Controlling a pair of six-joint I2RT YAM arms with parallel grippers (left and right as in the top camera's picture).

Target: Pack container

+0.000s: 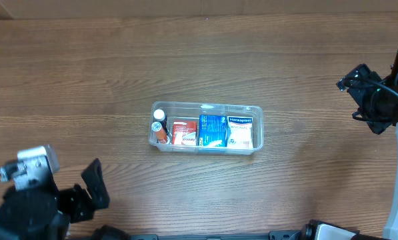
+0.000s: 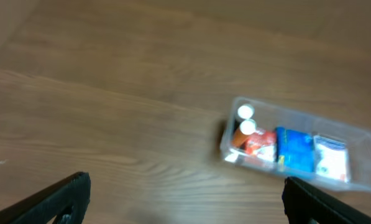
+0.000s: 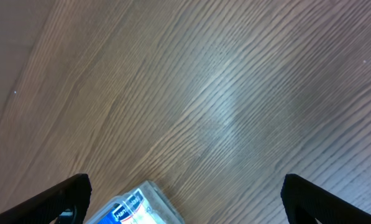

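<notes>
The clear plastic container [image 1: 255,111] stands in the middle of the wooden table. Inside it lie a white-capped bottle [image 1: 159,115], an orange bottle [image 1: 160,132], a red box [image 1: 182,133], a blue box [image 1: 213,130] and a white Hansaplast box [image 1: 240,131]. It also shows in the left wrist view [image 2: 370,138], and a corner of it in the right wrist view [image 3: 157,192]. My left gripper [image 2: 185,199] is open and empty at the near left, well away from the container. My right gripper [image 3: 185,199] is open and empty at the far right.
Bare wooden tabletop surrounds the container on all sides. The left arm's body [image 1: 32,200] sits at the near-left corner and the right arm's body [image 1: 379,93] at the right edge.
</notes>
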